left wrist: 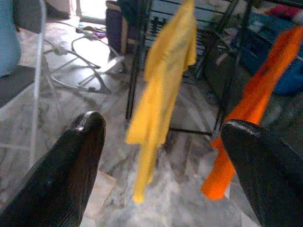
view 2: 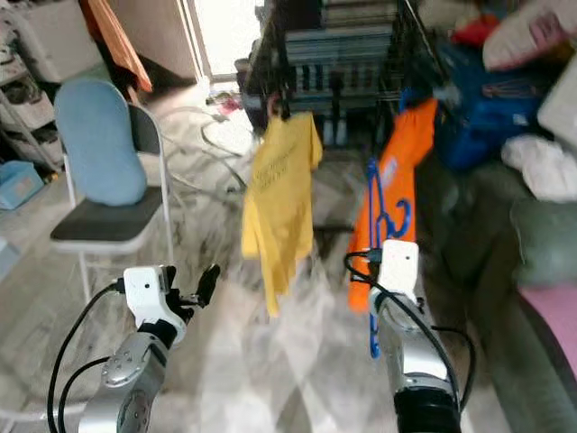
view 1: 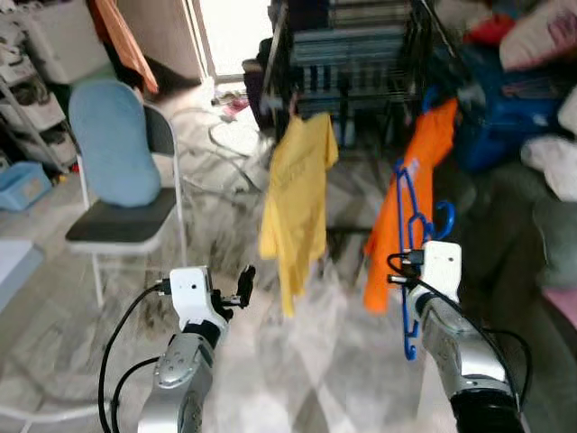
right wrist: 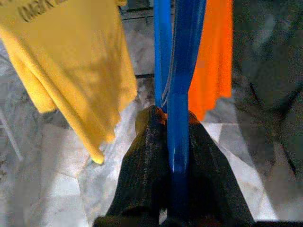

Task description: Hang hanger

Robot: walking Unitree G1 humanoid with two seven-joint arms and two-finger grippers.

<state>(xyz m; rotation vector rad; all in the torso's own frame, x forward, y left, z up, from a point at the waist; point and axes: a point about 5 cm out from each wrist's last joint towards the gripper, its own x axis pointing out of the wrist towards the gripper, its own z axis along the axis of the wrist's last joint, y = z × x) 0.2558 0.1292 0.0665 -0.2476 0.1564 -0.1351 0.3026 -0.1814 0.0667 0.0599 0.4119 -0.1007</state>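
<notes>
Nearest you, your right gripper is clamped on the blue hanger, its black fingers pinching the plastic from both sides, so you are carrying it toward the rack and have yet to hook it. Keep that pinch firm and hold the hanger on its side, hook pointing right, as you close in. Your left gripper rides low in front with its fingers spread wide and nothing between them; leave it clear of the clothes. Beyond hang the yellow shirt and the orange shirt, with a gap between them on the black drying rack. Aim for that gap, I would judge, lifting the hook over a bar before you let go. The folding chair stands off to your left
</notes>
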